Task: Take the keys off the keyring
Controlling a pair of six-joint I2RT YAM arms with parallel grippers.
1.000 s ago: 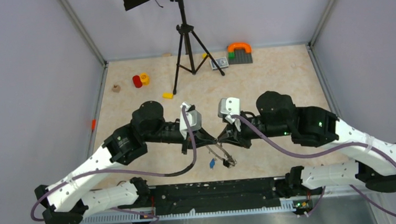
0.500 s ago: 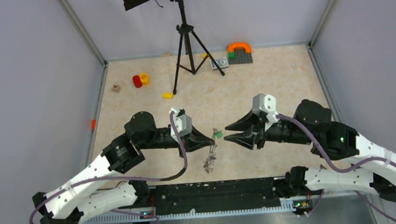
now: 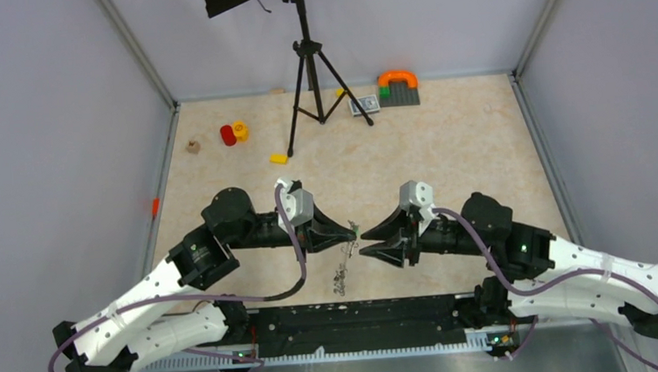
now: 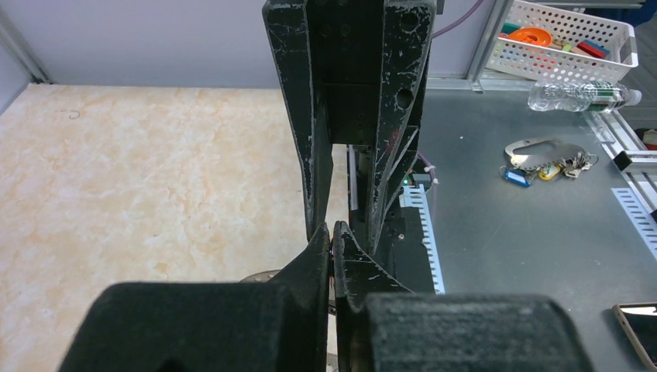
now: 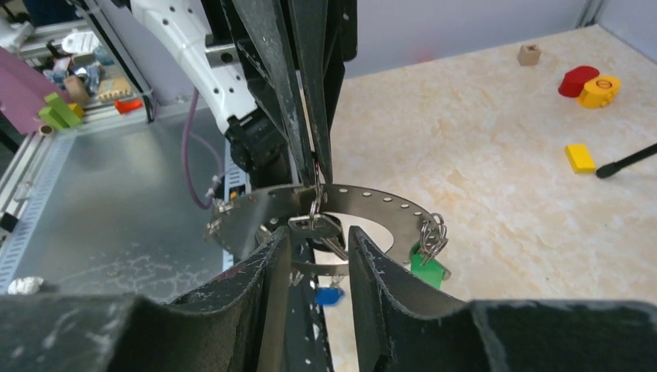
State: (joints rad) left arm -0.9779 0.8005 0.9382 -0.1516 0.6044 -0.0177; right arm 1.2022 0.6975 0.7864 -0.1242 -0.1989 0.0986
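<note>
**Right gripper back in on the ring**

In the last half second I have swung the right gripper back toward the centre with its fingers spread; in the right wrist view they now appear to bracket a small silver key hanging on a wire loop from the large flat grey metal keyring; the left gripper stays pressed together on the ring's upper edge, holding it in the air above the beige marble-patterned counter; the green-tagged key and the blue-tagged key dangle lower down; no key looks free of the ring yet; I judge the regrasp is lined up, and closing on that one key comes next
</note>
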